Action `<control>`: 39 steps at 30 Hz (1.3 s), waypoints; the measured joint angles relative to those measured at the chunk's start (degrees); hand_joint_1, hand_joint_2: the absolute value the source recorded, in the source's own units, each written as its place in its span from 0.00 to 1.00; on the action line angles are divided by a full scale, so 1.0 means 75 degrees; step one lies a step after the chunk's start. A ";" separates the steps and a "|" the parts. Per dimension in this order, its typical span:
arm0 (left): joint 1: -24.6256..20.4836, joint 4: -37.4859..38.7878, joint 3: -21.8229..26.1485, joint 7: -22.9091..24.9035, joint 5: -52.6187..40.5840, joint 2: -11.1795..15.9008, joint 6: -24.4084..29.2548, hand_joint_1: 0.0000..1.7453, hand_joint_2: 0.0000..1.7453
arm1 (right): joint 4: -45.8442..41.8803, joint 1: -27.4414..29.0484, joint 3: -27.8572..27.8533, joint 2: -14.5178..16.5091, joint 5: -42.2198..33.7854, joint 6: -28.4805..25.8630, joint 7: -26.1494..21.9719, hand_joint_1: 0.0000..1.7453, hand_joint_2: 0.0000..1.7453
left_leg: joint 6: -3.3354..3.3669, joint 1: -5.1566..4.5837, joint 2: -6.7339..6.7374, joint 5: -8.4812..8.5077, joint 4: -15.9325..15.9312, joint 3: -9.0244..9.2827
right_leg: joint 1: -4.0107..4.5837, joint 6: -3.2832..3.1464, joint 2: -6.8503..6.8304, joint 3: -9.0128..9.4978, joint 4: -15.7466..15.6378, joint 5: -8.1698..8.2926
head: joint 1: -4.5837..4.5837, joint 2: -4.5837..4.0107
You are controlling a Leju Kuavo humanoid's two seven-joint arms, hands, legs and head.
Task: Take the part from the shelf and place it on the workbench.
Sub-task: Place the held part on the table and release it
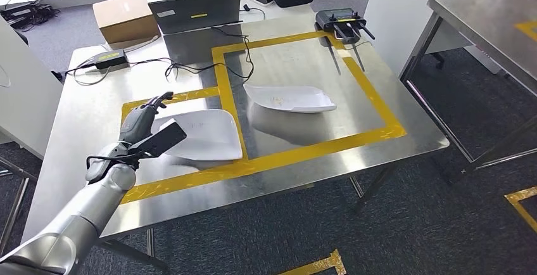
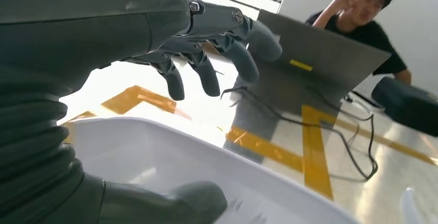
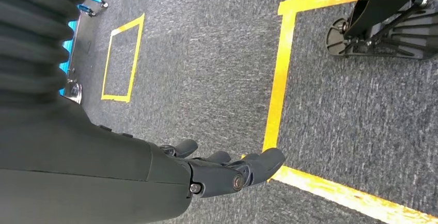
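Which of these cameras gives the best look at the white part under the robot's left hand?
The head view: it shows the whole white part lying on the workbench inside yellow tape, the left hand over its edge. The left wrist view shows only some of its inside and rim, very close. The right wrist view looks at carpet.

The room was bright and evenly lit from my head view, daylight coming from the windows at the far side. The steel counter [image 1: 316,154] threw back a soft sheen and a blurred reflection of the laptop [image 1: 196,12], and the white part [image 1: 288,99] cast a broad grey shadow on the metal toward me. At my left wrist the light behind blew the counter out to white glare past my fingers [image 2: 206,74], and my left hand [image 2: 155,38] sat dark and soft, out of focus. My right hand [image 3: 227,170] hung over sharply textured carpet [image 3: 206,64] under flat light.
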 joint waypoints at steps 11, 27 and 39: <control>0.0359 0.0013 -0.0012 0.0484 0.0631 0.0434 0.0475 0.00 0.00 | -0.0001 0.0024 -0.0039 0.0071 -0.0227 -0.0179 -0.0042 0.00 0.00 | 0.0123 -0.0010 0.0005 0.0086 -0.0125 0.0067 | -0.0026 0.0111 -0.0006 0.0064 -0.0096 0.0048 | -0.0002 0.0000; 0.2389 -0.4967 0.0872 0.0218 0.0992 0.1565 0.3425 0.00 0.00 | -0.0003 0.0049 -0.0350 0.0236 -0.0385 -0.0243 -0.0108 0.00 0.00 | -0.0507 0.0341 0.0044 0.0246 0.0033 -0.0231 | -0.0416 0.0206 0.0097 0.0178 0.0240 -0.0292 | 0.0039 0.0000; 0.4451 -0.8263 0.1880 0.0072 -0.0285 0.1619 0.3460 0.00 0.00 | -0.0003 0.0050 -0.0393 0.0374 -0.0242 -0.0261 -0.0073 0.00 0.00 | -0.0016 -0.0051 0.0083 -0.0880 0.0057 0.0917 | -0.0131 0.0029 0.0047 -0.0538 0.0170 0.0460 | 0.0018 0.0000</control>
